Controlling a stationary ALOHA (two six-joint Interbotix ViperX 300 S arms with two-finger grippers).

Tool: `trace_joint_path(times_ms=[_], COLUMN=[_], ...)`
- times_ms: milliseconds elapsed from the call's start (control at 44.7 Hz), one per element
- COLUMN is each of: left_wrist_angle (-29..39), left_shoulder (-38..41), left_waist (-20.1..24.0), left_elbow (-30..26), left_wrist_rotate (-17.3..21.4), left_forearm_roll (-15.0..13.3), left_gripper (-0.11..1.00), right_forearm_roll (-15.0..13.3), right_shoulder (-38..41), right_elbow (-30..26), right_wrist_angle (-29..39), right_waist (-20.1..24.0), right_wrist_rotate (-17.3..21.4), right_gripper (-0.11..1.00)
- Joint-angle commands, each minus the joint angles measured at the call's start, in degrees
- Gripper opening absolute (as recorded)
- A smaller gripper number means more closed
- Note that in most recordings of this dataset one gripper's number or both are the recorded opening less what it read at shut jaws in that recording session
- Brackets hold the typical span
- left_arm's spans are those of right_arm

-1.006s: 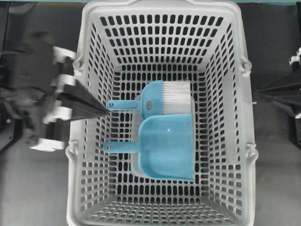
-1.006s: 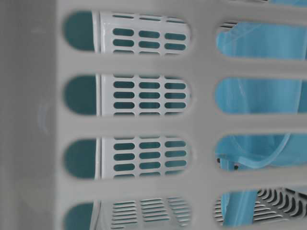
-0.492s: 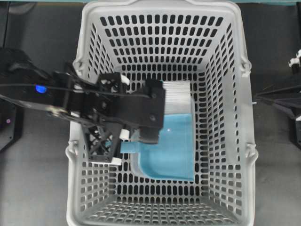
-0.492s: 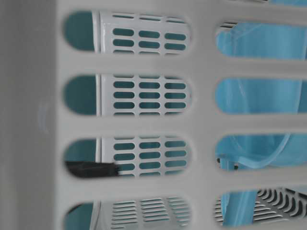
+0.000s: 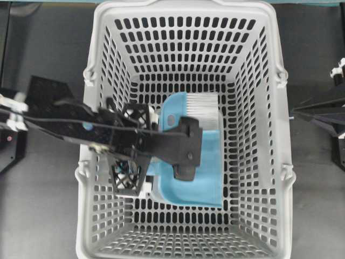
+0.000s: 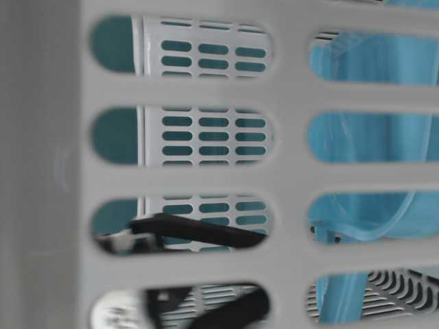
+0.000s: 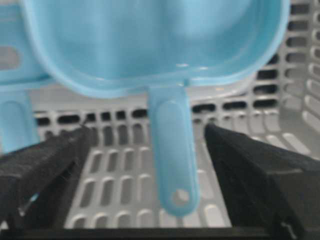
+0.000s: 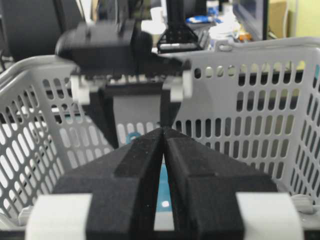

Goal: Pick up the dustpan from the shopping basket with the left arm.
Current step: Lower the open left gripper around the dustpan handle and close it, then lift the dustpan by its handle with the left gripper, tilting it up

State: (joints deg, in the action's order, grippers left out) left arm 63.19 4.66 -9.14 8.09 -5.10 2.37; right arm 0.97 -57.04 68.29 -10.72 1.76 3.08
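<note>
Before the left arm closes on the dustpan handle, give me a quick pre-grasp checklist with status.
1. Left gripper open: ok, fingers spread wide.
2. Dustpan handle between the fingers: ok, roughly centred, untouched on both sides.
3. Brush handle outside the grasp: ok, it sits beyond one finger, at the wrist view's edge.
4. Gripper low enough in the shopping basket: cannot tell; it is still well above the floor at table level.
5. Right gripper out of the way: ok, shut, outside the basket.

overhead: straight down | table-level: pressed against shopping basket (image 6: 288, 178) wall | wrists: low, facing inward
</note>
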Motion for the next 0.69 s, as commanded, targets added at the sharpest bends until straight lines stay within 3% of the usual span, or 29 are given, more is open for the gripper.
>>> trace_joint_path(times_ms=[0,492,581,671], left_wrist_angle=[-0.5,-6.1,-6.8,-7.0], left_shoulder=[0.4,2.5,2.3,2.2], left_waist=[-0.5,-0.6,-0.6,-0.8], left_elbow=[0.5,3.4,3.7,3.6], left_wrist_rotate=[-0.2,-1.0,-2.0,-3.1], left_forearm_roll=[0.2,0.2,0.2,0.1], left_gripper=[0.91,0.89,0.81,0.60], right_forearm_roll=[0.2,0.3,0.3,0.2], right_shoulder=[0.3,0.3,0.3,0.3], right_elbow=[-0.4,0.4,0.5,0.7], right_wrist_angle=[-0.3,-0.3,-0.3,-0.3], right_waist=[0.1,0.1,0.1,0.1], right_wrist_rotate=[0.0,0.1,0.1,0.1], right_gripper=[0.00,0.00,0.00,0.00])
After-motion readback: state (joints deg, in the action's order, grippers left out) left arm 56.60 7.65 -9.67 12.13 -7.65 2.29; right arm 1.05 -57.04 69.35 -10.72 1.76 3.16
